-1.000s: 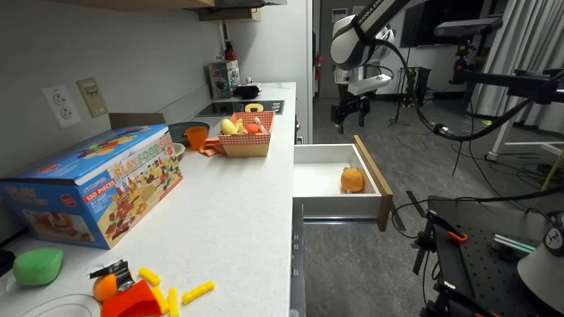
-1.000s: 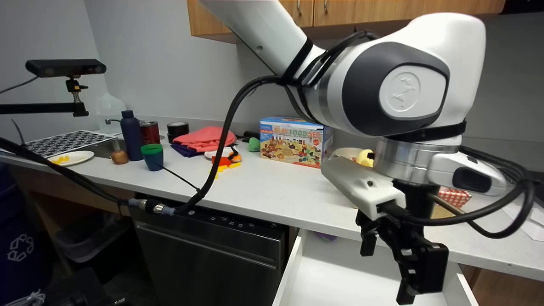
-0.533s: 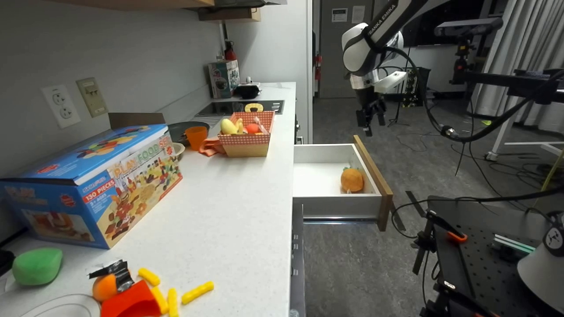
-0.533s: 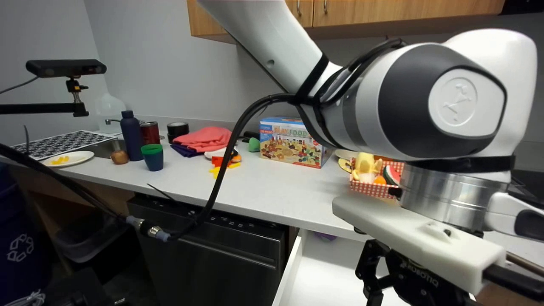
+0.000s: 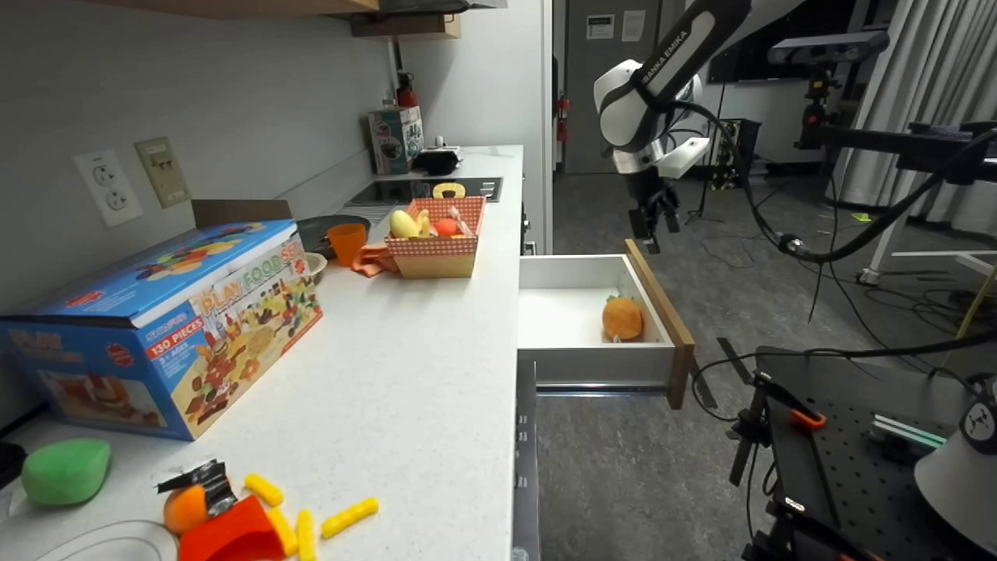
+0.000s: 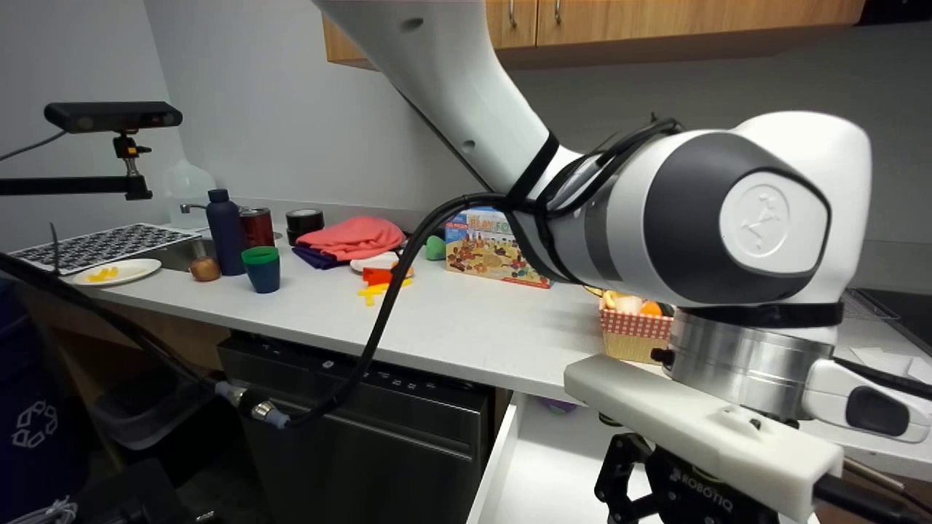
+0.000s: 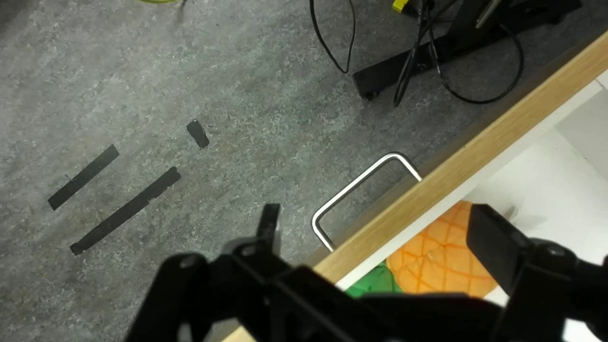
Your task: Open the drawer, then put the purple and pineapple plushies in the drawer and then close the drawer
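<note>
End effector (image 7: 375, 223) has descended; its label (image 6: 701, 490) reads ROBOTIQ.

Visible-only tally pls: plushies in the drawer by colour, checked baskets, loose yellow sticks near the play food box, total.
Orange pineapple plushie: 1
Purple plushie (only a sliver shows): 1
Checked basket: 1
Yellow sticks: 4
Total: 7

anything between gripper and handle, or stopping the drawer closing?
Nothing visible between gripper and handle in the wrist view. The pineapple plushie lies inside the drawer; no visible obstacle to closing. The purple plushie, toward the back, is partly hidden by the counter in an exterior view; can't tell whether it would catch.
</note>
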